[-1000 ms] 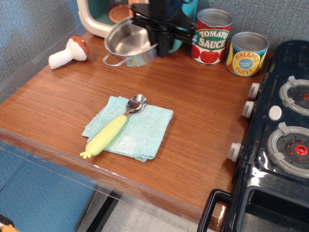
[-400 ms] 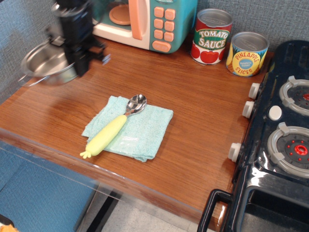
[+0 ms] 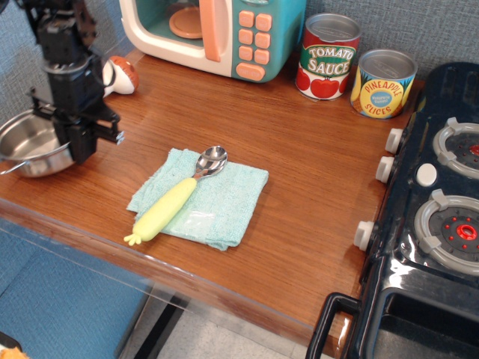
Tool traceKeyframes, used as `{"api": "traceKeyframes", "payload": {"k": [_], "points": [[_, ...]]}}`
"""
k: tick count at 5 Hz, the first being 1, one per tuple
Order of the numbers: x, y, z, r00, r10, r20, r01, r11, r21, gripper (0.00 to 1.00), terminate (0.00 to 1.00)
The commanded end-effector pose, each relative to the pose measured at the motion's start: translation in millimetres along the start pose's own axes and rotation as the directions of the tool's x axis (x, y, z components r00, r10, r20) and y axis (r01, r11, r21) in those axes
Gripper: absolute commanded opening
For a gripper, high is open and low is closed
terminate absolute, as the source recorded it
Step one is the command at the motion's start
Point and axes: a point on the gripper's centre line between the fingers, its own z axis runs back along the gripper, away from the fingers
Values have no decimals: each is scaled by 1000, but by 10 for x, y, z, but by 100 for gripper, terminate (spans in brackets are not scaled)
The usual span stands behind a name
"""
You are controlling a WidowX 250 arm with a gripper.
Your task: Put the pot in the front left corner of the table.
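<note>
The shiny steel pot (image 3: 30, 143) is at the front left of the wooden table (image 3: 314, 172), low over or on the surface; I cannot tell if it touches. One wire handle sticks out to the left. My gripper (image 3: 75, 149) points straight down at the pot's right rim and is shut on that rim. The black arm rises above it to the top left corner.
A teal cloth (image 3: 224, 198) with a yellow-handled spoon (image 3: 176, 198) lies mid-table. A toy microwave (image 3: 217, 34), a mushroom (image 3: 120, 73), a tomato sauce can (image 3: 329, 56) and a pineapple can (image 3: 383, 84) stand at the back. A black toy stove (image 3: 434, 217) is on the right.
My gripper has carried the pot from the back, in front of the microwave, leftward and forward to the table's front left, and lowered it.
</note>
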Motion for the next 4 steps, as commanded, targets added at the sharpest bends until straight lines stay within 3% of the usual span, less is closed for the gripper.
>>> {"api": "traceKeyframes", "payload": {"k": [1, 3, 4], "points": [[-75, -49, 82, 999, -33, -16, 34, 999, 28, 100, 0], [-172, -12, 624, 992, -78, 101, 80, 997, -21, 100, 0], [-186, -71, 652, 990, -104, 99, 107, 994, -28, 100, 0]]}}
